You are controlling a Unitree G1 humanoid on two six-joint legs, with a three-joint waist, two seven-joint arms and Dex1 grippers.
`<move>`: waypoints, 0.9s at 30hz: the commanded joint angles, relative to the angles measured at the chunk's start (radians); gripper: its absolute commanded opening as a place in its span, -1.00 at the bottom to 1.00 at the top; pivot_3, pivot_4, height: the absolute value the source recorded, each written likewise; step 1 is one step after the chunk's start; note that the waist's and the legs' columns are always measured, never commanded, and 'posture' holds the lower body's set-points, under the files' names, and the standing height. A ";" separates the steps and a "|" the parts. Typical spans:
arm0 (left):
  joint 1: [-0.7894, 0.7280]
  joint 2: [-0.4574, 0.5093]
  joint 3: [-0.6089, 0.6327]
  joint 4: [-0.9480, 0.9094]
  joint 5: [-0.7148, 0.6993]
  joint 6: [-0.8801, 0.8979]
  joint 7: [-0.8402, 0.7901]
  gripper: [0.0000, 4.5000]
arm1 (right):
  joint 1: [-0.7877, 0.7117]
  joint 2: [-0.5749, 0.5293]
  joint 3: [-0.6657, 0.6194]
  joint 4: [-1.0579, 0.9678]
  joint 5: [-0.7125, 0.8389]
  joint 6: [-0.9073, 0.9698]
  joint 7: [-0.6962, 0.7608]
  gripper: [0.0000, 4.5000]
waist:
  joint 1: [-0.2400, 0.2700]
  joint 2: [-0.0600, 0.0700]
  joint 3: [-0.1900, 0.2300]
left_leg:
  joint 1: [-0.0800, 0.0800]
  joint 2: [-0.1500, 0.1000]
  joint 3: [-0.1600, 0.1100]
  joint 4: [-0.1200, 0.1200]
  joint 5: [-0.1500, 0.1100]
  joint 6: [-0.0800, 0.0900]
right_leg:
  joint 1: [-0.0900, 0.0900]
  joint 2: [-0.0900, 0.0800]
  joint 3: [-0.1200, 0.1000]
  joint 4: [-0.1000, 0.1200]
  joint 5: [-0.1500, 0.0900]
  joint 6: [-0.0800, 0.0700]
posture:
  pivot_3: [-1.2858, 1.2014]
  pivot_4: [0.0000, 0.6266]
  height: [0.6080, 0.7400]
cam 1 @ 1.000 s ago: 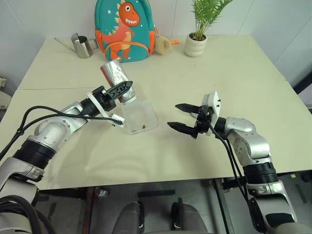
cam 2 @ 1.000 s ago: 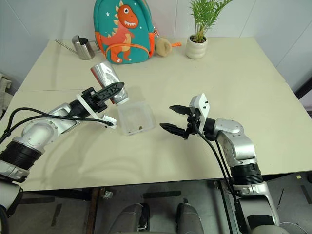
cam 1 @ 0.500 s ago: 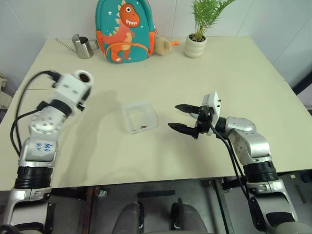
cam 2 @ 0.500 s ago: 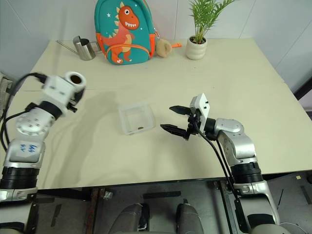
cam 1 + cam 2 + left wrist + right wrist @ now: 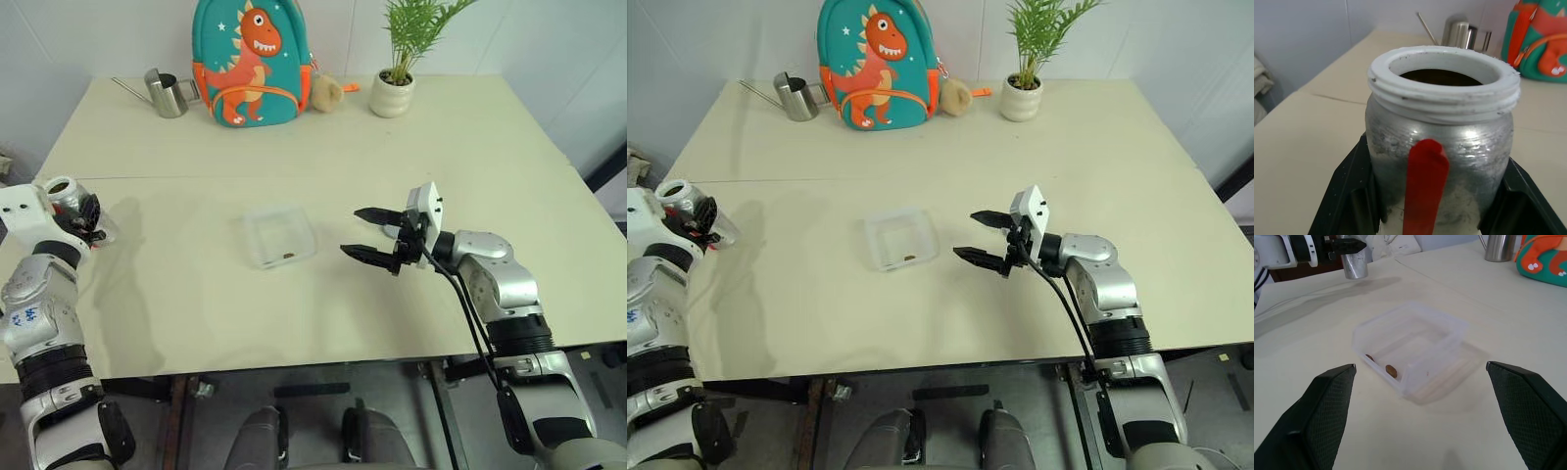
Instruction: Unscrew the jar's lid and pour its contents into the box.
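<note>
The left tool (image 5: 700, 217) is clenched on the jar (image 5: 1440, 142), its two black fingers pressed against the jar's sides. The jar stands upright with its mouth open, a white threaded rim at the top and a red mark down its silvery side. Tool and jar hover over the bench's (image 5: 196, 294) left edge, well apart from the box (image 5: 280, 235).

The right tool (image 5: 377, 235) is released, its fingers (image 5: 1320, 404) spread wide and grasping nothing. It points toward the box from just beside the box's right side, near the middle of the bench, not touching it.

The box sits flat at the middle of the bench, open at the top. The contents (image 5: 1391, 370), two small brown bits, lie on its floor against one wall.

Along the far edge stand a steel watering can (image 5: 167, 93), a teal dinosaur backpack (image 5: 253, 61), a small plush toy (image 5: 326, 91) and a potted plant (image 5: 396, 86).
</note>
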 commanded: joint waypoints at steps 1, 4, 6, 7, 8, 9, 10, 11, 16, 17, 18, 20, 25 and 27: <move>0.009 0.009 0.001 0.054 -0.007 -0.094 -0.029 -0.15 | -0.014 -0.014 -0.026 -0.027 0.014 -0.009 0.002 0.99 | -0.003 0.000 0.000 | 0.000 0.000 0.000 0.000 0.000 0.000 | 0.000 0.000 0.000 0.000 0.000 0.000 | 0.03 -0.52 1.00; 0.030 0.009 -0.010 0.086 -0.008 -0.157 -0.061 -0.15 | -0.008 -0.011 -0.025 -0.040 0.015 -0.007 -0.003 0.99 | -0.004 0.000 0.000 | 0.000 0.000 0.000 -0.001 0.000 0.000 | 0.000 0.000 0.000 0.000 0.000 0.000 | 0.03 -0.52 1.00; 0.047 0.010 0.001 0.093 -0.023 -0.174 -0.065 0.18 | -0.007 -0.009 -0.024 -0.045 0.016 -0.004 -0.006 1.00 | -0.004 0.000 0.000 | 0.000 0.000 0.000 -0.001 0.000 0.000 | -0.001 0.000 0.000 0.000 0.000 0.000 | 0.03 -0.52 1.00; 0.060 0.012 0.002 0.090 -0.024 -0.182 -0.068 0.29 | -0.007 -0.008 -0.025 -0.047 0.017 -0.003 -0.007 1.00 | -0.006 0.000 0.000 | 0.000 0.001 0.000 -0.001 0.000 0.000 | -0.001 0.000 0.000 0.000 0.000 0.000 | 0.03 -0.52 1.00; 0.069 0.015 0.002 0.087 -0.024 -0.189 -0.069 0.44 | -0.006 -0.008 -0.025 -0.048 0.018 -0.002 -0.008 1.00 | -0.007 0.000 0.000 | 0.000 0.001 0.001 -0.001 0.000 0.000 | -0.001 0.000 0.000 0.000 0.000 0.000 | 0.03 -0.52 1.00; 0.078 0.016 0.004 0.082 -0.029 -0.187 -0.071 0.57 | -0.007 -0.008 -0.024 -0.048 0.018 -0.001 -0.008 1.00 | -0.007 0.000 0.000 | 0.000 0.001 0.001 -0.001 0.000 0.000 | -0.001 0.000 0.000 0.000 0.000 0.000 | 0.03 -0.52 1.00; 0.087 0.016 0.007 0.074 -0.034 -0.185 -0.070 0.71 | -0.007 -0.008 -0.023 -0.048 0.018 -0.001 -0.008 1.00 | -0.007 0.000 0.000 | 0.000 0.001 0.001 -0.001 0.000 0.000 | -0.001 0.000 0.000 0.000 0.000 0.000 | 0.03 -0.52 1.00; 0.092 0.016 0.010 0.069 -0.040 -0.182 -0.069 0.89 | -0.008 -0.008 -0.023 -0.048 0.017 -0.001 -0.008 1.00 | -0.007 0.000 0.000 | 0.000 0.001 0.001 -0.001 0.000 0.000 | -0.001 0.000 0.000 0.000 0.000 0.000 | 0.03 -0.52 1.00; 0.177 0.013 0.012 -0.035 -0.058 -0.145 -0.073 0.99 | -0.014 -0.006 -0.024 -0.052 0.019 -0.002 -0.009 1.00 | -0.008 0.000 0.000 | 0.000 0.001 0.001 -0.001 0.000 0.000 | -0.001 -0.001 0.000 0.000 0.000 0.000 | 0.03 -0.52 1.00; 0.200 0.014 0.009 -0.063 -0.058 -0.134 -0.074 0.99 | -0.014 -0.006 -0.025 -0.054 0.020 -0.002 -0.010 1.00 | -0.008 0.000 0.000 | 0.000 0.001 0.001 -0.002 0.000 0.000 | -0.001 -0.001 0.000 0.000 0.000 0.000 | 0.03 -0.52 1.00; 0.216 0.015 0.009 -0.088 -0.066 -0.116 -0.074 0.99 | -0.014 -0.006 -0.025 -0.057 0.022 0.000 -0.011 1.00 | -0.010 0.000 0.000 | 0.000 0.001 0.001 -0.002 0.000 0.000 | -0.001 -0.002 0.000 0.000 0.001 0.000 | 0.03 -0.52 1.00; 0.276 0.025 0.001 -0.163 -0.071 -0.079 -0.098 0.99 | -0.008 -0.007 -0.024 -0.068 0.025 0.003 -0.008 1.00 | -0.013 0.000 0.000 | 0.000 0.001 0.001 -0.003 0.000 0.000 | -0.001 -0.006 0.000 0.000 0.001 0.000 | 0.03 -0.52 1.00; 0.436 0.044 0.008 -0.346 -0.103 -0.006 -0.179 0.99 | -0.005 -0.012 -0.021 -0.067 0.019 -0.014 0.005 1.00 | -0.026 0.000 0.000 | 0.001 0.000 0.001 -0.004 -0.001 0.000 | -0.001 -0.009 -0.001 -0.001 0.001 0.000 | 0.03 -0.52 1.00; 0.477 0.046 0.028 -0.390 -0.124 0.035 -0.180 0.99 | -0.006 -0.014 -0.019 -0.063 0.017 -0.022 0.014 1.00 | -0.028 0.000 0.000 | 0.001 -0.001 0.001 -0.004 -0.001 0.000 | -0.001 -0.010 -0.002 -0.001 0.000 0.000 | 0.03 -0.52 1.00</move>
